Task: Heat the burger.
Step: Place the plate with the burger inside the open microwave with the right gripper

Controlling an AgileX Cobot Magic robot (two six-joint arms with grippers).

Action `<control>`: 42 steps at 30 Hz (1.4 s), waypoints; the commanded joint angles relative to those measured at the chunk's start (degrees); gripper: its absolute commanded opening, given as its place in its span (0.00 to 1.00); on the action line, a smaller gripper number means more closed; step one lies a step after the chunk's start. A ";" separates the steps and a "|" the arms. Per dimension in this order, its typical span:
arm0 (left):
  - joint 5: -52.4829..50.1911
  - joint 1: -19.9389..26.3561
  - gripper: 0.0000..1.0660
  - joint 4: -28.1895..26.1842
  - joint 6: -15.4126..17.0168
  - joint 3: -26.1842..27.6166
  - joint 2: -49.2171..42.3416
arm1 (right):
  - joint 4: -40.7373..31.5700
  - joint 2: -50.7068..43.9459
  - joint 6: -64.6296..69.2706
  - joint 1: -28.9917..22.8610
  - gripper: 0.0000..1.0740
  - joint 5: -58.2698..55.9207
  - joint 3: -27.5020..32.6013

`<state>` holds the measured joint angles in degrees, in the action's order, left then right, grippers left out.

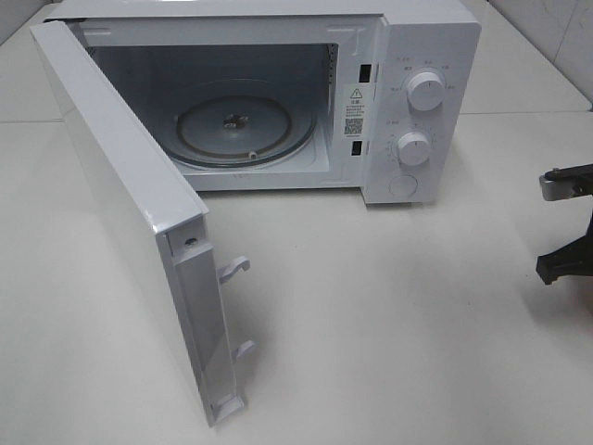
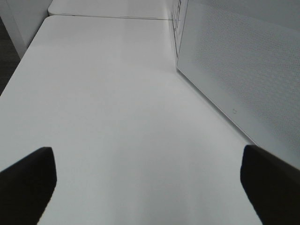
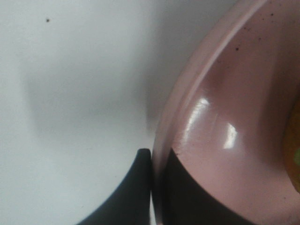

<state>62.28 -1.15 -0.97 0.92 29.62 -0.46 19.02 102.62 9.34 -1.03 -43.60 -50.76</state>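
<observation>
Pinching the pink plate [image 3: 225,93] at its rim, the right hand [image 3: 157,154] is clamped on the lip, one finger inside and one outside. The burger [image 3: 294,140] shows only as a yellow sliver further in on the plate. The left hand [image 2: 150,187] hangs with jaws apart and empty over the table [image 1: 389,324], beside the open door [image 1: 120,204]. The next lift should keep the plate level, since a thin rim grip may tilt it. Carry it into the microwave [image 1: 426,37] and centre it on the glass turntable [image 1: 246,125].
</observation>
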 commanded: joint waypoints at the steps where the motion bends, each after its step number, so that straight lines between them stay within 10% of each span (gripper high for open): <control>1: -0.92 -0.40 0.95 0.17 0.17 0.00 -0.63 | 4.24 -3.15 2.81 -2.81 0.00 -2.98 0.34; 42: -0.92 -0.40 0.95 0.17 0.17 0.00 -0.63 | 10.71 -25.90 -1.32 -54.14 0.00 -9.68 15.30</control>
<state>62.28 -1.15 -0.97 0.92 29.62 -0.46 25.38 77.41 10.03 -53.23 -52.31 -35.47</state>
